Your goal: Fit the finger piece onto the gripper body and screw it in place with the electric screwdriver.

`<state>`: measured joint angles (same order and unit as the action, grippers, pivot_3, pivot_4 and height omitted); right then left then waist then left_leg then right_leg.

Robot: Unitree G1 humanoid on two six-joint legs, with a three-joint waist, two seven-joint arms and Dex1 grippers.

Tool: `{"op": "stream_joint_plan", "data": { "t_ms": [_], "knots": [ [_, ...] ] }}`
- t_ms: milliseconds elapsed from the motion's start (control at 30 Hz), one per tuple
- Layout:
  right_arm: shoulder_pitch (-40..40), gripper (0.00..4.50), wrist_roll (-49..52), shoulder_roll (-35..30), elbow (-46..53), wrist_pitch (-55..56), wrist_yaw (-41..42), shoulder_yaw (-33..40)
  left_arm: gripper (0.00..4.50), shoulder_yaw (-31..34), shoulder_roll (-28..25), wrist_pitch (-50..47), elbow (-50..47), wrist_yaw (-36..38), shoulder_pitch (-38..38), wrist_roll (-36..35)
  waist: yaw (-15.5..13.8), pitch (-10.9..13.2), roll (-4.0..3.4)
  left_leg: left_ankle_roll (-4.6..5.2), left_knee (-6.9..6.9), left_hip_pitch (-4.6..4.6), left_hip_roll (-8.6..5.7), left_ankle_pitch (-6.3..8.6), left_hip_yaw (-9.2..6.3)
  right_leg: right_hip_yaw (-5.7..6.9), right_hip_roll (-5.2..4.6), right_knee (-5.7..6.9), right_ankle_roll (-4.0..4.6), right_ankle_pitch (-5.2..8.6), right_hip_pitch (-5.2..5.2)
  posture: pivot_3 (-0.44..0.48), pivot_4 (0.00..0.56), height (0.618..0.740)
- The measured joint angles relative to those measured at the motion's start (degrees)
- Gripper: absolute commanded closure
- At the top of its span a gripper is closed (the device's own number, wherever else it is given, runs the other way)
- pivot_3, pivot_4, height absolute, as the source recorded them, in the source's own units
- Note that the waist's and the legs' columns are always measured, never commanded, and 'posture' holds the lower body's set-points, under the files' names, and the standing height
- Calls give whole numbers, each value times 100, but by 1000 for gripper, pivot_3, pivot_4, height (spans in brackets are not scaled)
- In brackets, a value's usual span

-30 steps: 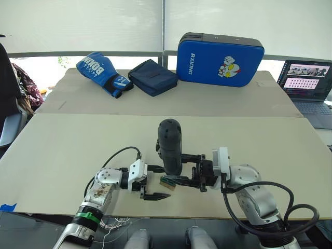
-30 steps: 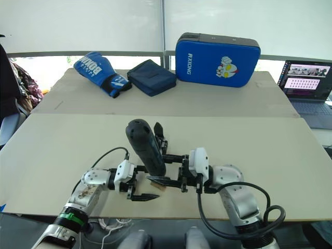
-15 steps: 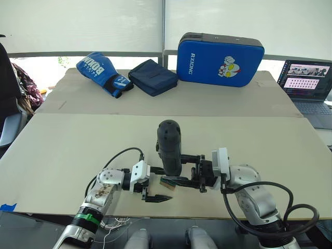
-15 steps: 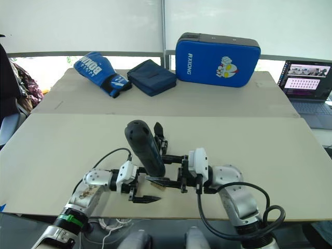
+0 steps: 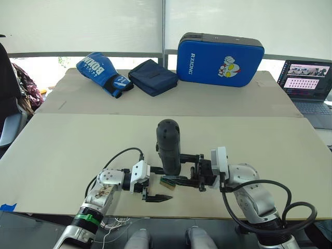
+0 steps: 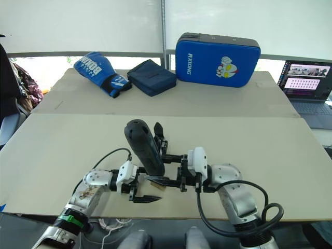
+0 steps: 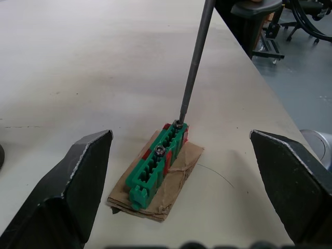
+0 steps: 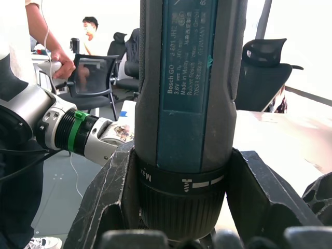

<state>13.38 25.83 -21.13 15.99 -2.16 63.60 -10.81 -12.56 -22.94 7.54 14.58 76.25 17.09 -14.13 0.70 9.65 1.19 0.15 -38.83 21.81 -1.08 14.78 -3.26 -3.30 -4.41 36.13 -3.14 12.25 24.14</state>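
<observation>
Screwdriver [image 5: 168,147] stands nearly upright at lower centre of the head views, clamped between the fingers of the right gripper [image 5: 182,168]; in the right wrist view its labelled barrel [image 8: 187,98] rises between the two fingers [image 8: 111,202], which press on its collar. Its thin metal bit [image 7: 194,59] comes down to a screw at one end of a small green block [image 7: 158,161], which lies on a scrap of brown card [image 7: 155,189] on the table [image 5: 72,150]. A second screw sits further along the block. The left gripper [image 5: 155,184] is at lower centre-left of the head views, just beside the block, with its fingers [image 7: 78,181] spread wide to either side of the block and touching nothing. A black pointed part [image 6: 159,130] shows just behind the screwdriver in the right eye view, likely the gripper body, though I cannot tell; the finger piece I cannot make out. Across the upper part of the frame lie a blue boxing glove [image 5: 101,72], a dark blue pouch [image 5: 152,77] and a blue pad [image 5: 219,60], closed, its contents hidden. A laptop [image 5: 307,85] sits at the right edge.
</observation>
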Motion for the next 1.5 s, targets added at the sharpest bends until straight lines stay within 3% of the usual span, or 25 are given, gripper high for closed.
{"op": "stream_joint_plan", "data": {
  "t_ms": [600, 1167, 1500],
  "knots": [
    [2, 2574, -19, -9, -46, -1, -1, -35, 0, 1, 0, 23, 5, -25, -11, -2, 0, 0, 0, 0, 0, -2, 0, 0, 0, 0, 0, 0, 0, 0, -1, 0, 150, 740],
    [248, 2574, 281, -67, 336, -396, -160, 73, 0, 258, 40, 229, 92, 265, -18, -516, 14, 0, 0, 0, 1, 4, 2, 0, -1, 0, 1, 1, 0, 0, 6, 0, 150, 740],
    [391, 2574, 969, -599, 1036, -1064, -532, 696, 0, 728, -572, -23, -562, 681, -337, -1209, 18, 1, 1, 0, 3, 10, 5, 0, -3, 0, 1, -2, 1, 0, 11, 0, 150, 740]
  ]
}}
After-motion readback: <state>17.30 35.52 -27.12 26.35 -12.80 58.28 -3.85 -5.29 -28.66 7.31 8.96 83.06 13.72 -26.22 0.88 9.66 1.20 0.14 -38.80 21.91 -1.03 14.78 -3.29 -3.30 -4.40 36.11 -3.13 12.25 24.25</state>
